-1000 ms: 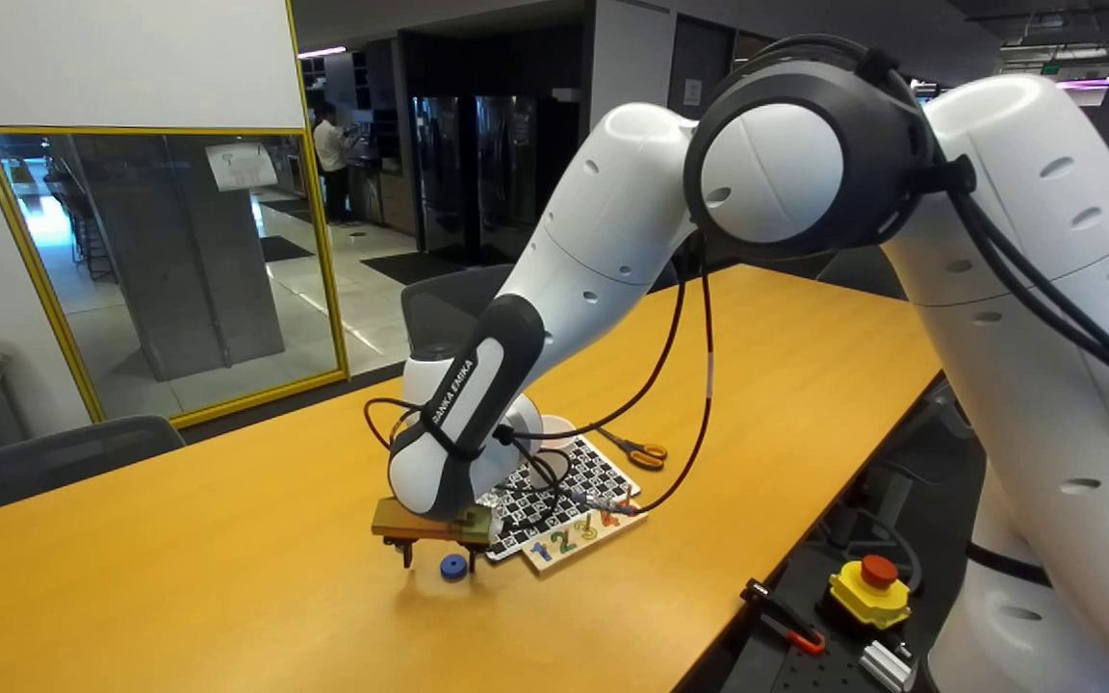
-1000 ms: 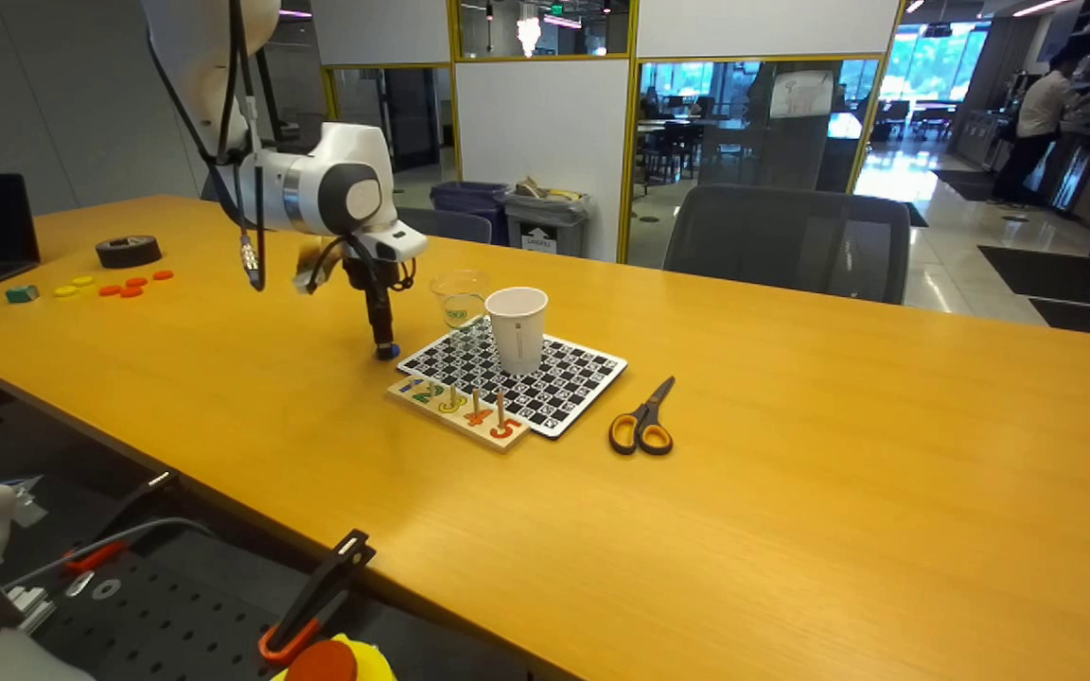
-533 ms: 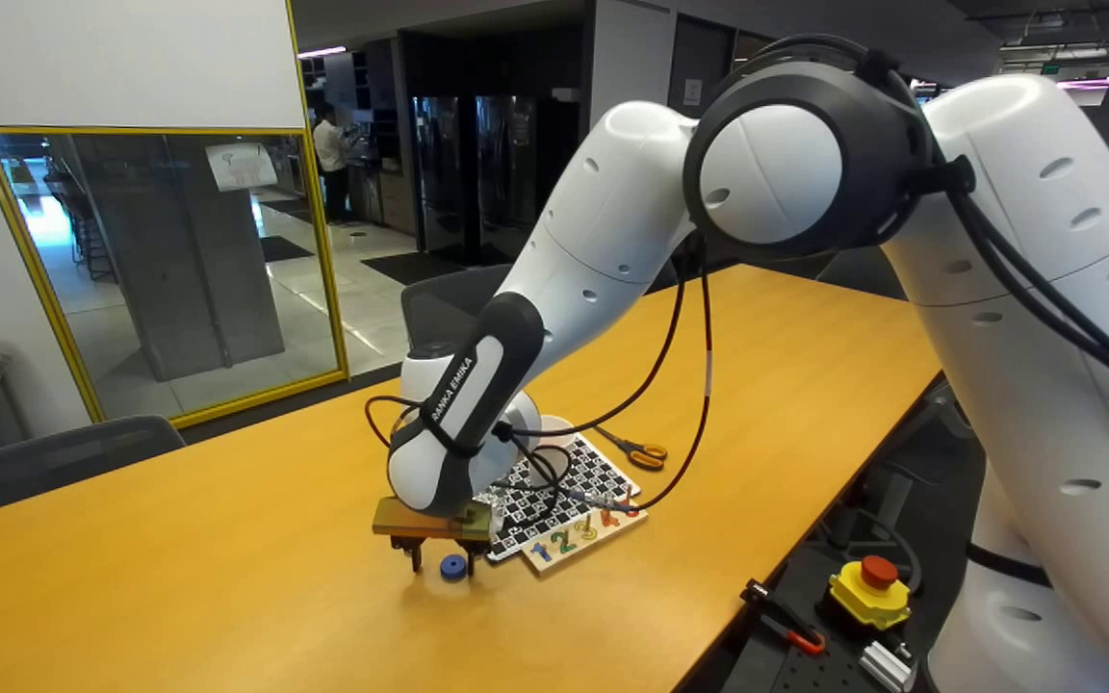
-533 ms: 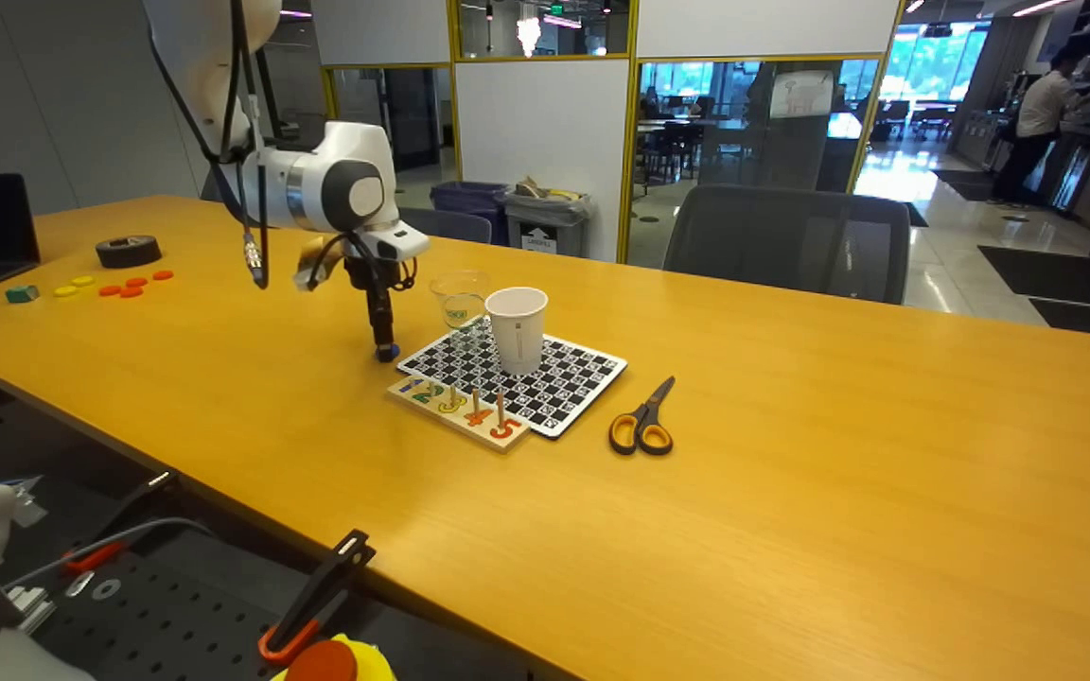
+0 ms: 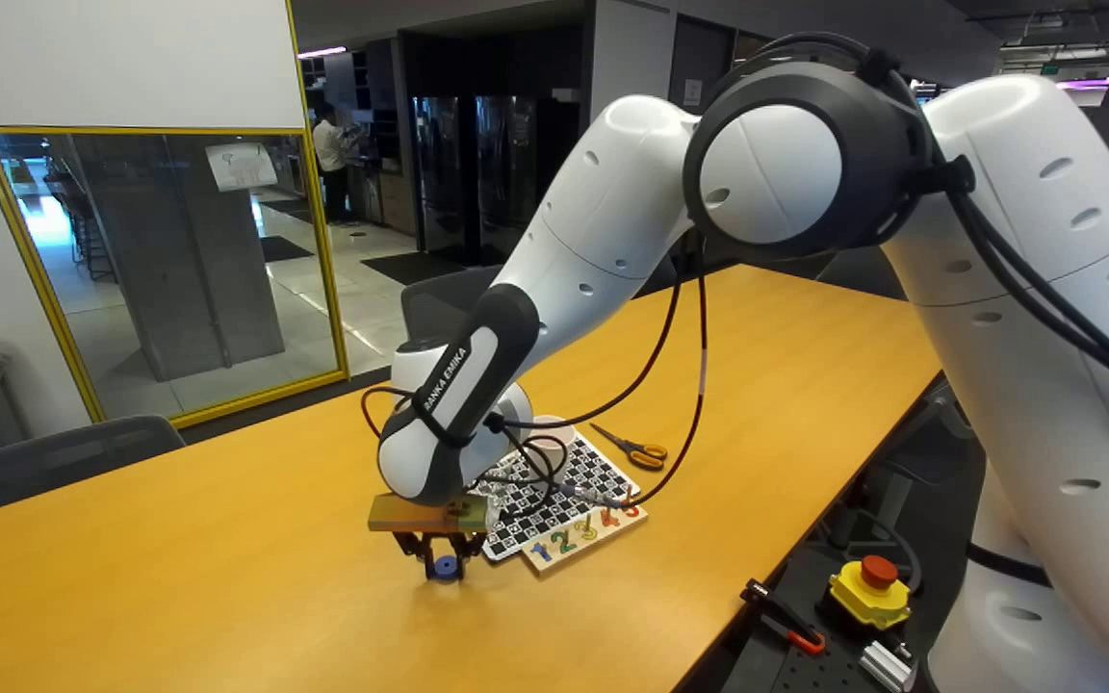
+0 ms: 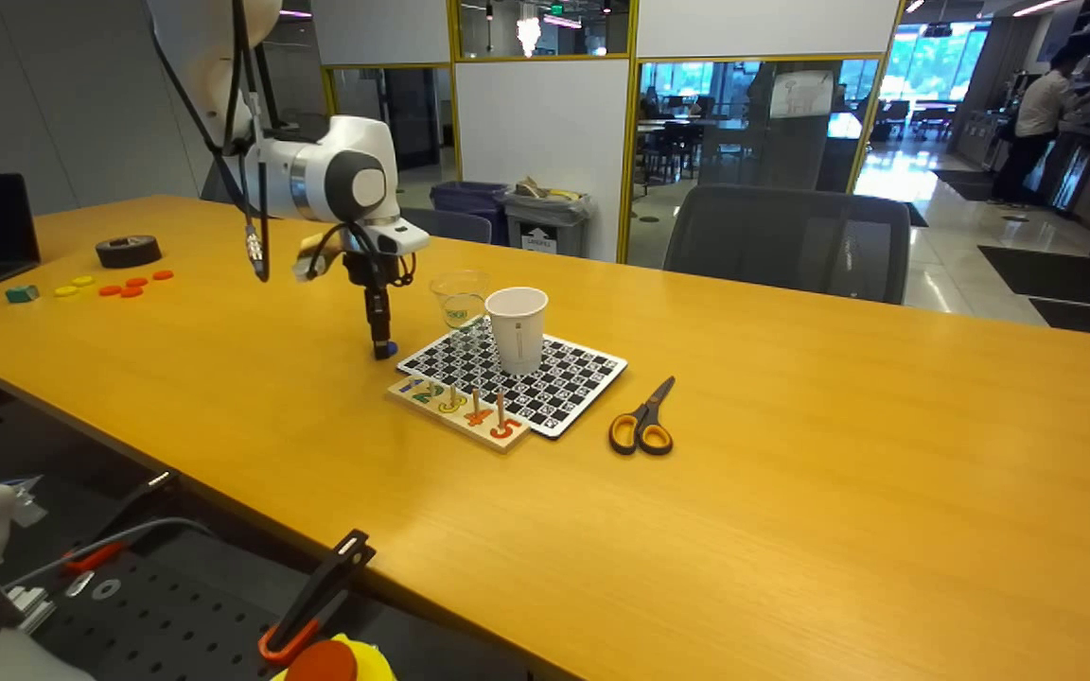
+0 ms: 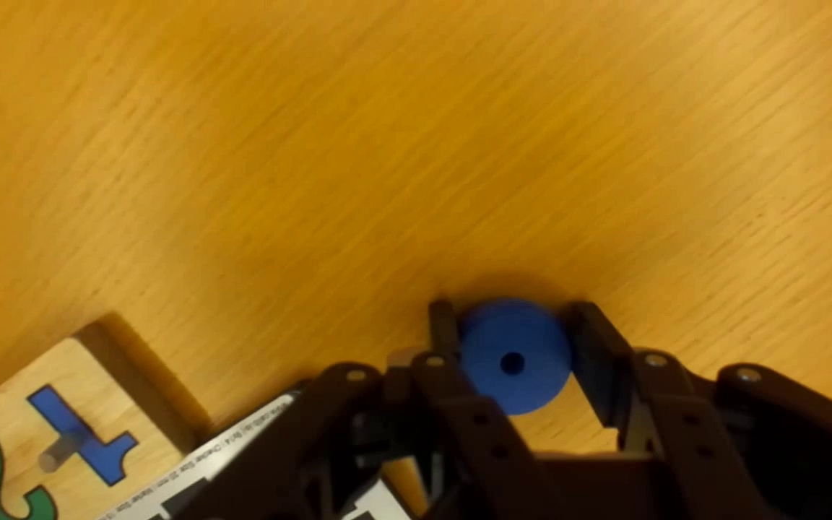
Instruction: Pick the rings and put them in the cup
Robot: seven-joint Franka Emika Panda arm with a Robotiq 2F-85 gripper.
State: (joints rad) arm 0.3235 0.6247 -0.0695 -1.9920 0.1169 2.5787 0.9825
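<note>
A: Wrist view?
B: Gripper (image 7: 513,321) narrowed onto blue ring (image 7: 528,343), fingers (image 7: 600,361) touching both sides; hole's axis toward camera.
A: In an exterior view?
B: Down at the table (image 5: 304,597); lifted or resting, can't tell.
A: Cups?
B: In an exterior view: white cup (image 6: 518,336) upright on checkerboard (image 6: 578,378), bottom hidden; clear cup (image 6: 459,295) near. Orange discs (image 6: 135,282), yellow discs (image 6: 65,291) only there.

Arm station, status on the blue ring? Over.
Gripper closed on blue ring. Lift off table unconfirmed. Numbered peg board nearby, looks clear of gripper.

Arm (image 5: 593,221): glossy white, charcoal joint covers (image 5: 887,164), black cables (image 5: 704,318), white lettering (image 5: 445,380) "RANKA EMIKA". Tool (image 7: 512,339): black, round pale screw heads (image 7: 749,374).
</note>
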